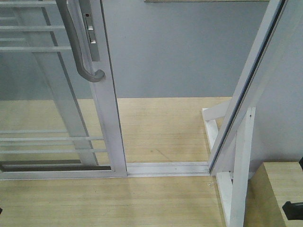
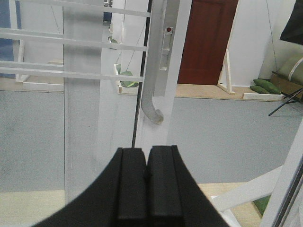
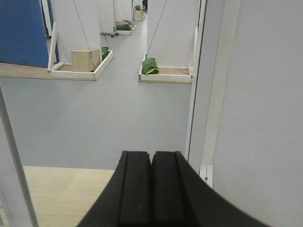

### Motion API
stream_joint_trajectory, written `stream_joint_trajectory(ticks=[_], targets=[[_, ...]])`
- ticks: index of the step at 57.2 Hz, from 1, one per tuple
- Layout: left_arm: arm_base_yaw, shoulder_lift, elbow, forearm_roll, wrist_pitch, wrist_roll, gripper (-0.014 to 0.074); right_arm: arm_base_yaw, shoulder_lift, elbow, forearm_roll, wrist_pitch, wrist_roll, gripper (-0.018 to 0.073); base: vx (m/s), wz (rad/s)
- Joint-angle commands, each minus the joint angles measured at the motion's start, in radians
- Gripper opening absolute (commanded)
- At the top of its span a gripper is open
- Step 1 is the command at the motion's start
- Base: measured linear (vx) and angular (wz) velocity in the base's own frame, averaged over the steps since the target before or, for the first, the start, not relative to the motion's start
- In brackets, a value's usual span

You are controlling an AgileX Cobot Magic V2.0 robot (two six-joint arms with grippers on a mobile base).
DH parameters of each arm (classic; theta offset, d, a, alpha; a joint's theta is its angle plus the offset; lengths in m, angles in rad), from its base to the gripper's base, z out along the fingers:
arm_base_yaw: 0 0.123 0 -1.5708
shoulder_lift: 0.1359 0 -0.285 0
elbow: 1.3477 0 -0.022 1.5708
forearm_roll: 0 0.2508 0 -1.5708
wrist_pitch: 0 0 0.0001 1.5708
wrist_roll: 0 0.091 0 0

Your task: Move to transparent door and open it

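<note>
The left gripper (image 2: 147, 182) is seen low in the frame, its black pads pressed together. Just beyond it stands the transparent door (image 2: 85, 94), crossed by white bars, with its curved grey handle (image 2: 150, 101) and lock plate (image 2: 165, 49) above.

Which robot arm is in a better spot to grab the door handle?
Left, probably. The left gripper, shut, faces the handle on the door. The right gripper, also shut, faces open floor and a white frame.

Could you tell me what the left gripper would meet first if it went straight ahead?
Probably the transparent door: the shut left gripper points at its white frame, just below the curved handle. Depth is uncertain.
</note>
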Motion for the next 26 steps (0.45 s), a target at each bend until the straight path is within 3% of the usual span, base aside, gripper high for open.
stream_joint_trajectory(ticks=[1,26], targets=[[-0.006,-0.013,0.015,-0.011,-0.09,-0.005,0.0003,-0.006,-0.015,0.005,-0.004,-0.076,-0.001,-0.0001,0.0,0.0],[-0.006,-0.013,0.015,-0.011,-0.09,-0.005,0.0003,-0.006,-0.015,0.005,-0.004,-0.074,-0.001,-0.0001,0.0,0.0]])
